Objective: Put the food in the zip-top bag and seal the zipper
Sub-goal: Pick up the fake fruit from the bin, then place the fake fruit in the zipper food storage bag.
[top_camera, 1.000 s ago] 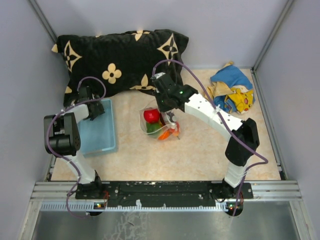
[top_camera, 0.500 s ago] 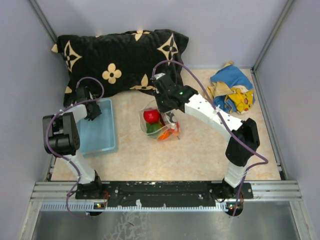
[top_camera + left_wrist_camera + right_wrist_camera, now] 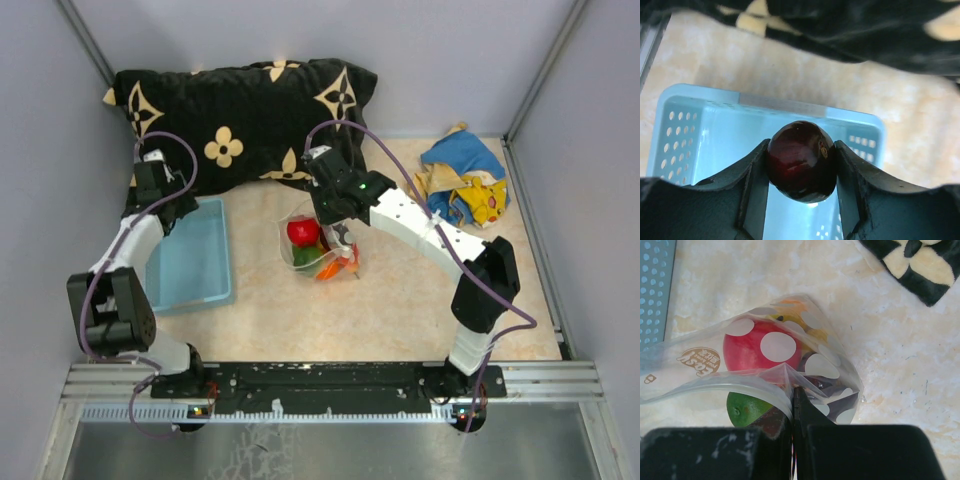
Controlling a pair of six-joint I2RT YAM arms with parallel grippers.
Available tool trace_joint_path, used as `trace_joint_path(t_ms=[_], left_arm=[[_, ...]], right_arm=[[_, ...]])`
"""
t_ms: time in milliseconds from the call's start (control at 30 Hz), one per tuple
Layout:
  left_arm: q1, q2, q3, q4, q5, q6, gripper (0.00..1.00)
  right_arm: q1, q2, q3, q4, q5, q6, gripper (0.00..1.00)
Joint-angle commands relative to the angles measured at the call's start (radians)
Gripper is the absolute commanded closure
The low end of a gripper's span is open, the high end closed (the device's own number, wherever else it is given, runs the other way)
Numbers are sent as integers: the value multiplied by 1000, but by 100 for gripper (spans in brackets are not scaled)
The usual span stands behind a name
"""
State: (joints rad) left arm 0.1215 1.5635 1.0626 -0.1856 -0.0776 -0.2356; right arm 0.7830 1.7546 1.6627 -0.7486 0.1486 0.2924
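Observation:
My left gripper is shut on a dark purple-brown toy fruit and holds it above the far end of the light blue basket. In the top view this gripper is by the pillow's front edge. The clear zip-top bag with white dots lies mid-table, holding a red fruit, a green one and orange pieces. My right gripper is shut on the bag's mouth edge, by the pale zipper strip, holding the bag open.
A black pillow with cream flowers lies across the back. A blue-and-yellow cloth is bunched at the back right. The blue basket sits at the left. Grey walls enclose the table.
My left arm has lifted and swung back from the basket toward the pillow's front edge, with the dark fruit in its gripper. The right gripper and the bag have not moved.

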Motion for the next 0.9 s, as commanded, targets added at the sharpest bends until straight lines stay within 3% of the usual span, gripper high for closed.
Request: trace_joint_path(t_ms=[0, 200, 467, 867], left_arm=[[-30, -147, -32, -16, 102, -40, 63], [-78, -308, -104, -11, 231, -67, 62], [-235, -488, -158, 22, 396, -122, 61], [-460, -701, -242, 153, 459, -244, 60]], right_arm=[[-1, -61, 17, 12, 13, 6, 100], [9, -51, 40, -3, 25, -2, 100], [27, -39, 105, -52, 68, -30, 100], [58, -6, 168, -75, 69, -27, 100]])
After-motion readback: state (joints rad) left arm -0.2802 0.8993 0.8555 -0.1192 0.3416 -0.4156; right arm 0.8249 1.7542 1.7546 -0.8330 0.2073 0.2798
